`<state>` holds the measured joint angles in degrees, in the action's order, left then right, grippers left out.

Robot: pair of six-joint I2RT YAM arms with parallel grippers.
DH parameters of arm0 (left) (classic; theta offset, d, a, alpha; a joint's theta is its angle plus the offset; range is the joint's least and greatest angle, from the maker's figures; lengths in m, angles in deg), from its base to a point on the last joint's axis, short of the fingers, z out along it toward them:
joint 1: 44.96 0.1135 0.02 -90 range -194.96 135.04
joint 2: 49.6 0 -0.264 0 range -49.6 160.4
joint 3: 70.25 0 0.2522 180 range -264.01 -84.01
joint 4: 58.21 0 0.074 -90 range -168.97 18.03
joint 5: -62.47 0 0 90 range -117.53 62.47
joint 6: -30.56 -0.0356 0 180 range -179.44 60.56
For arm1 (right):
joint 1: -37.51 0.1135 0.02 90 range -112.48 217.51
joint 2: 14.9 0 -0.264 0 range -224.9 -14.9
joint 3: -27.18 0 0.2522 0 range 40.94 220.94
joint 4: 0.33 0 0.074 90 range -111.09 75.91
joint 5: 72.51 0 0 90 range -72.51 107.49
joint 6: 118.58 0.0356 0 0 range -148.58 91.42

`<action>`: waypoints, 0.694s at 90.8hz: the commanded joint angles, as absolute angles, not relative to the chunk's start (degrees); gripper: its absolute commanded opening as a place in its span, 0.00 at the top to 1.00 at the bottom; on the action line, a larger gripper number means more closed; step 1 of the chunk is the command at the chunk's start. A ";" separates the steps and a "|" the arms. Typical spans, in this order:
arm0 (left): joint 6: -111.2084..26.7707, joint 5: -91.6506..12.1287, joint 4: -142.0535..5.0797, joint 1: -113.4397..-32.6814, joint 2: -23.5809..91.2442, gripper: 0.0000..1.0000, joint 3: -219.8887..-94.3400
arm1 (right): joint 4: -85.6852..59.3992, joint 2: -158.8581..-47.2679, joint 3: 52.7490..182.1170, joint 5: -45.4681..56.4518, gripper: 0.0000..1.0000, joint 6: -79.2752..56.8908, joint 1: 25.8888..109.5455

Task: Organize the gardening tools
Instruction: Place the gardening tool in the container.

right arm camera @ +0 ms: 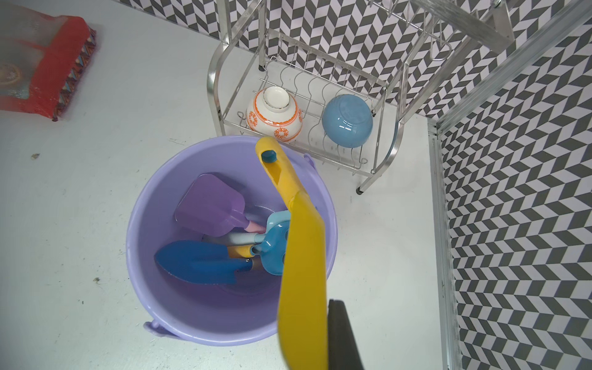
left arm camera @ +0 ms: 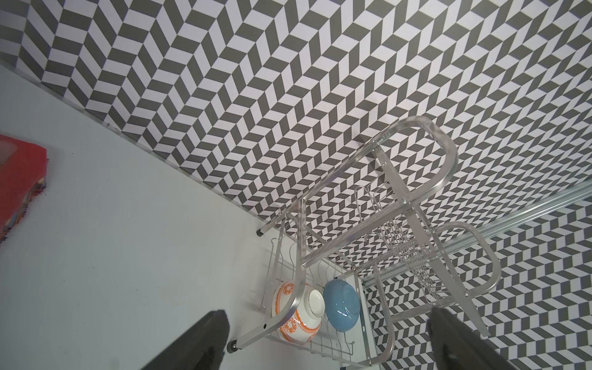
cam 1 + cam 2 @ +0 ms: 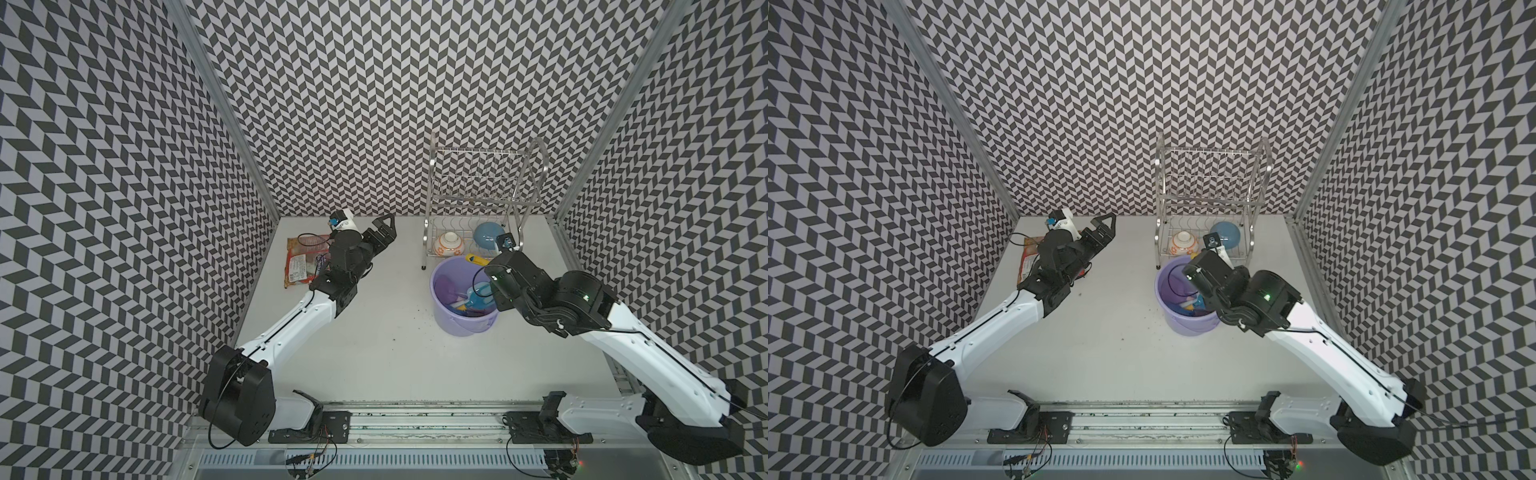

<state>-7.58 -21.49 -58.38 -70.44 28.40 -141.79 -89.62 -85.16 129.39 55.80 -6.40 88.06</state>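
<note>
My right gripper is shut on the blade of the yellow scoop, which hangs over the far right rim of the lavender bucket with its handle pointing toward the rack. Only one dark finger shows beside the blade. Inside the bucket lie a purple scoop, a dark blue trowel and a light blue tool next to a yellow handle. In both top views the right wrist covers part of the bucket. My left gripper is open and empty near the back wall.
A red snack bag lies at the back left, partly under the left arm. Right behind the bucket, a metal dish rack holds a white-and-orange bowl and a blue bowl. Patterned walls close in three sides.
</note>
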 commanded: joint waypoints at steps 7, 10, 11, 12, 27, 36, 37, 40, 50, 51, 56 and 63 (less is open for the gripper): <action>-9.16 -22.33 -59.74 -69.98 27.52 0.00 -142.57 | -88.41 -85.90 129.60 52.88 0.96 -7.37 87.96; -9.17 -22.08 -59.67 -69.95 27.30 0.00 -142.28 | -88.18 -86.23 129.56 52.36 0.97 -7.74 87.96; -9.17 -22.04 -59.67 -69.94 27.22 0.00 -142.20 | -88.05 -86.34 129.50 52.15 0.97 -7.83 87.96; -9.17 -21.93 -59.67 -69.93 27.13 0.00 -142.15 | -87.94 -86.39 129.39 51.87 0.96 -7.92 87.96; -9.66 -21.91 -60.29 -69.53 26.61 0.00 -141.89 | -87.40 -89.25 129.26 50.65 0.96 -8.92 87.96; -10.04 -21.78 -61.34 -69.09 26.24 0.00 -142.08 | -87.01 -91.55 129.24 50.39 0.95 -9.82 87.84; -10.04 -21.76 -61.47 -69.07 26.16 0.00 -142.05 | -86.98 -91.81 129.25 50.33 0.95 -9.97 87.86; -10.04 -21.71 -61.85 -68.86 26.09 0.00 -141.98 | -86.90 -92.54 129.33 50.20 0.95 -10.16 87.87; -9.96 -21.64 -62.25 -68.50 25.68 0.00 -141.73 | -86.59 -94.26 129.18 49.72 0.94 -10.72 87.54; -9.96 -21.64 -62.32 -68.46 25.66 0.00 -141.74 | -86.51 -94.39 129.18 49.51 0.94 -10.77 87.49; -10.02 -21.59 -62.77 -68.42 25.66 0.00 -141.90 | -86.32 -94.88 129.06 48.97 0.94 -11.14 87.08; -10.34 -21.41 -63.73 -68.43 25.83 0.00 -142.31 | -86.19 -95.54 129.11 47.74 0.94 -11.52 86.36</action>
<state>-8.89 -21.69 -61.66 -68.73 27.24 -141.79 -88.48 -95.21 129.15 49.15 -10.58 87.43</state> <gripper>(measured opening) 0.999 0.060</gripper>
